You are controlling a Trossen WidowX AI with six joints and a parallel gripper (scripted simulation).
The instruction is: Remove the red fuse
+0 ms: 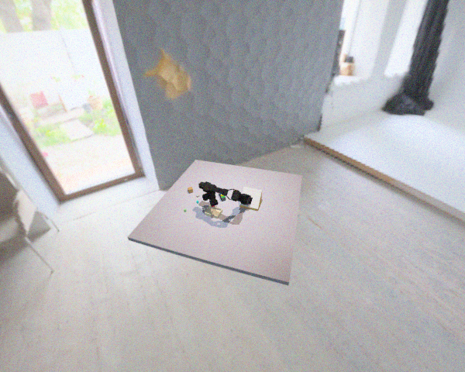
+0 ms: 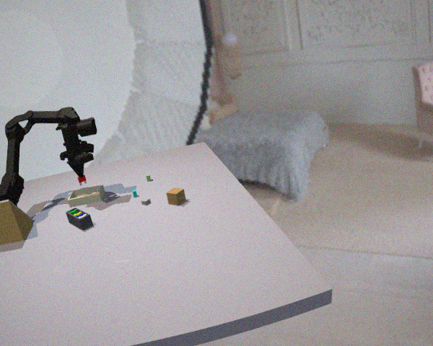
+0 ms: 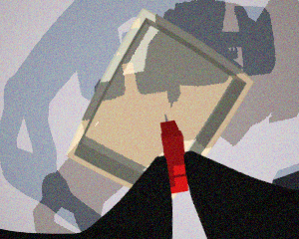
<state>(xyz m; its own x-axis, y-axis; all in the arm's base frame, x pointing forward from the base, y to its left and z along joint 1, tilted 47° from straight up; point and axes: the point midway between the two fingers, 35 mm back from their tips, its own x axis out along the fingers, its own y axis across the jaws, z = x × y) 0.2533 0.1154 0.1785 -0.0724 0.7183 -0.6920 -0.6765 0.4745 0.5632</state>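
Wrist view: red fuse point(image 3: 173, 153) held above tray point(image 3: 97, 103).

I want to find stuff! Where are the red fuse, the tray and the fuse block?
red fuse point(image 3: 173, 153): wrist view, on its body, just above the tool's grip.
tray point(image 2: 85, 196): exterior view, on its near side wall.
fuse block point(image 2: 81, 221): exterior view, on its dark front wall.
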